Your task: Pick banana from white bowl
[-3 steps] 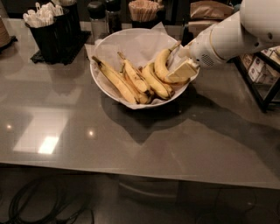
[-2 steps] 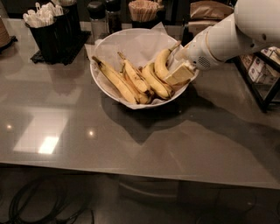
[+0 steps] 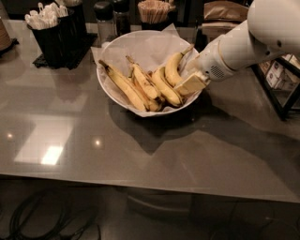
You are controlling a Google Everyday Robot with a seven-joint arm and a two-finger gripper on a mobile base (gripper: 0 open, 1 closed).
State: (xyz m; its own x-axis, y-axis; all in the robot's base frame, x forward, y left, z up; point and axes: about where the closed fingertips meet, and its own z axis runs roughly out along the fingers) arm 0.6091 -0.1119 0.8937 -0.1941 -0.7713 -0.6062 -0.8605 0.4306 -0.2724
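The white bowl (image 3: 140, 44), lined with crinkled white paper, stands at the middle back of the grey table. Several bananas lie in it. The strongly curved yellow banana (image 3: 171, 70) is at the bowl's right side, its long stem pointing up and right. A long straight brown-streaked banana (image 3: 123, 86) lies at the left, with shorter spotted ones (image 3: 144, 82) between. My gripper (image 3: 187, 82) reaches in over the bowl's right rim and sits against the lower right of the curved banana. The white arm (image 3: 243, 42) comes in from the upper right.
A black caddy with white plastic cutlery (image 3: 56, 28) stands at the back left. Shakers (image 3: 112, 18) and a holder of wooden sticks (image 3: 153, 10) stand behind the bowl. A dark rack (image 3: 281, 79) is at the right. The table's front edge (image 3: 140, 185) runs across below.
Almost nothing. The arm's upper part has shifted slightly; my gripper stays at the curved banana on the bowl's right side, and the bananas have not moved.
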